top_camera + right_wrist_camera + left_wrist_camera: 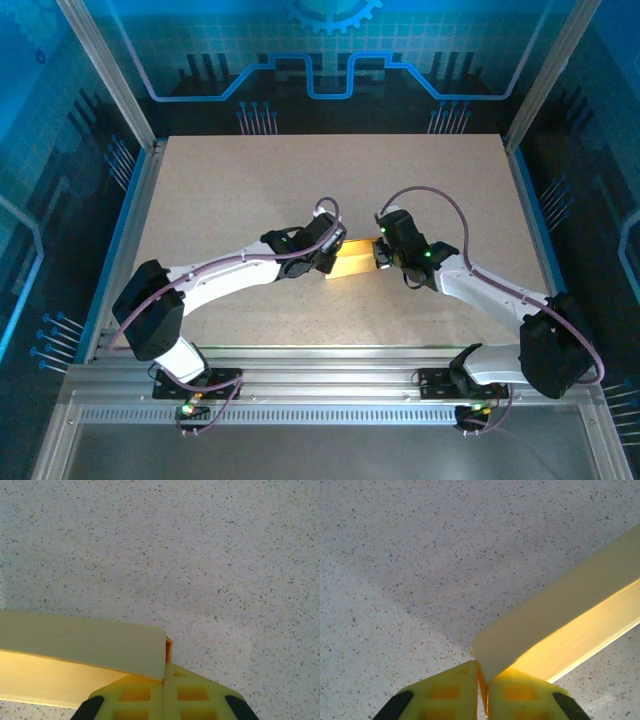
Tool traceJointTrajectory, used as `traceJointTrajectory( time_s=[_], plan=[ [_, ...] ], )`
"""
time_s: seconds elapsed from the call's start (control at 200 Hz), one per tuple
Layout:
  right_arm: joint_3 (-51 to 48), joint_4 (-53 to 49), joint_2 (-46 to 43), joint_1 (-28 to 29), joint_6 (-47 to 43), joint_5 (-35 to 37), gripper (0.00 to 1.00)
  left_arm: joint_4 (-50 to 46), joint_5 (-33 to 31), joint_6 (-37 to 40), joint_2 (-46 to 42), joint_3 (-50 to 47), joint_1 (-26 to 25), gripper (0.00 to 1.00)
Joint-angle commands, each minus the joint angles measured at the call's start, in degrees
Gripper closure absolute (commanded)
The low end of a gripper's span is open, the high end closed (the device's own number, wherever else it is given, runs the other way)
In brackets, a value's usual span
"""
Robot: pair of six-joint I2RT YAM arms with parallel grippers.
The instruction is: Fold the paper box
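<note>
- We see the paper box (pixel 356 260) near the middle of the table (pixel 300 180), held between the two arms
- We judge it light and thin: pale yellow card that light shines through in the left wrist view, so it should bend or crease under very little force
- Its smooth face looks likely to slip if pinched loosely, and a hard squeeze could dent it
- We would take hold at the short ends, close to an edge or fold line, where the card seems stiffest
- The left gripper (pixel 333 262) has its jaws closed tight on the box's left end; the yellow fingers (pixel 450 690) meet with only a sliver of card between them
- The right gripper (pixel 383 256) is likewise pinched on the right end, its fingers (pixel 195 692) pressed together around a thin edge of card
- Both wrist views show the box above the speckled surface, but we cannot tell whether it touches the surface
- We count one paper box, two arms and two grippers
</note>
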Motion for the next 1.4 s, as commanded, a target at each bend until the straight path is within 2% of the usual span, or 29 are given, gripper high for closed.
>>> traceJointTrajectory(
  time_s=[0.0,0.195,0.43,0.7,1.396],
  plan=[
    [0.8,-4.0,-0.3,0.9,0.8,-0.3,1.00,-1.0,-0.7,-0.1,0.8,2.3,0.3,0.91],
    [0.3,-3.8,-0.5,0.9,0.7,-0.3,1.00,-2.9,-0.6,1.3,1.8,4.6,0.5,1.00],
    [1.3,-6.0,-0.1,1.2,0.0,1.1,1.00,-9.1,0.5,2.1,3.9,10.2,2.2,1.00],
    [0.8,-5.3,-0.1,1.3,0.1,1.0,1.00,-14.1,1.7,-1.7,6.3,15.4,2.7,1.00],
    [0.9,-5.1,-0.3,1.3,-1.0,-0.7,1.00,-15.6,4.2,-9.8,7.8,17.3,3.6,1.00]
  ],
)
